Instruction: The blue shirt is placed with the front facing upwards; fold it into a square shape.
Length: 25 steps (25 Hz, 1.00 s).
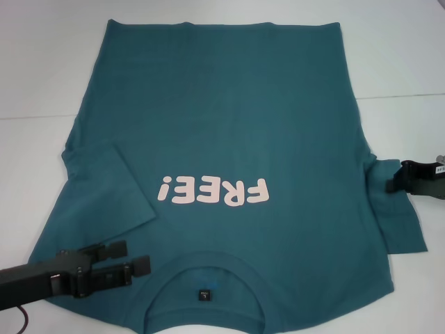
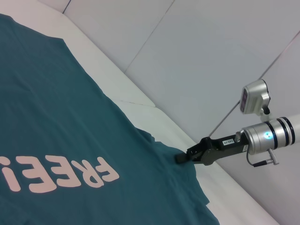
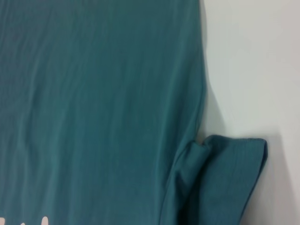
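Shirt: the blue shirt (image 1: 229, 132) lies flat on the white worktop (image 1: 42, 69), front up, collar at the near edge and hem at the far edge.
Print: pale pink "FREE!" lettering (image 1: 212, 191) sits across the chest, reading upside down in the head view.
Collar: the round ribbed collar (image 1: 208, 268) has a small dark neck tag (image 1: 204, 295) inside it.
Left sleeve: the left sleeve (image 1: 104, 188) is folded inward over the body of the shirt.
Right sleeve: the right sleeve (image 1: 400, 223) lies outward on the worktop, bunched near the armpit.
Left hand: the left hand (image 1: 138, 257) is above the near-left shoulder of the shirt, its two fingers parted with nothing between them.
Right hand: the right hand (image 1: 391, 182) is at the right sleeve by the armpit, its tip against the cloth; cannot tell whether it pinches the fabric.
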Available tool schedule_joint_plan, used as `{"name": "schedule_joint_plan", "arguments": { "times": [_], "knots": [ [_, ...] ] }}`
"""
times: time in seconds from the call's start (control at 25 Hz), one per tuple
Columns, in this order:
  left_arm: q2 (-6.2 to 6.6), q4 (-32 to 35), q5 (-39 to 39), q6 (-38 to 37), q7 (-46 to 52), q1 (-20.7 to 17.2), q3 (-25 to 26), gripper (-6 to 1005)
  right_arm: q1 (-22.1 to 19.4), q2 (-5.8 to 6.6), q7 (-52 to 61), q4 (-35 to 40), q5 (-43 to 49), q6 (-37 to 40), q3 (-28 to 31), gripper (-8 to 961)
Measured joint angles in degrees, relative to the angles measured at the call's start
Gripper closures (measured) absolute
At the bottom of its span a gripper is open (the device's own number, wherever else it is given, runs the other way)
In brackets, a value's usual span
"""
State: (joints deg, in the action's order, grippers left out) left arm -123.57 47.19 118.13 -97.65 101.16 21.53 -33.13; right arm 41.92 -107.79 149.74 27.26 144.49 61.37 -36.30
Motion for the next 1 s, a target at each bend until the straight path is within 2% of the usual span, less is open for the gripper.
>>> {"name": "schedule_joint_plan", "arguments": {
  "times": [0.4,1.0],
  "knots": [
    [0.23,0.06,0.0,-0.15,1.29,-0.43,0.0,49,-1.34,1.21,2.01,5.95,-0.16,2.53,0.62,940],
    [0.35,0.29,0.0,-0.12,2.12,-0.62,1.31,50,0.59,2.18,4.24,12.69,-0.16,9.52,0.56,940]
  ]
}}
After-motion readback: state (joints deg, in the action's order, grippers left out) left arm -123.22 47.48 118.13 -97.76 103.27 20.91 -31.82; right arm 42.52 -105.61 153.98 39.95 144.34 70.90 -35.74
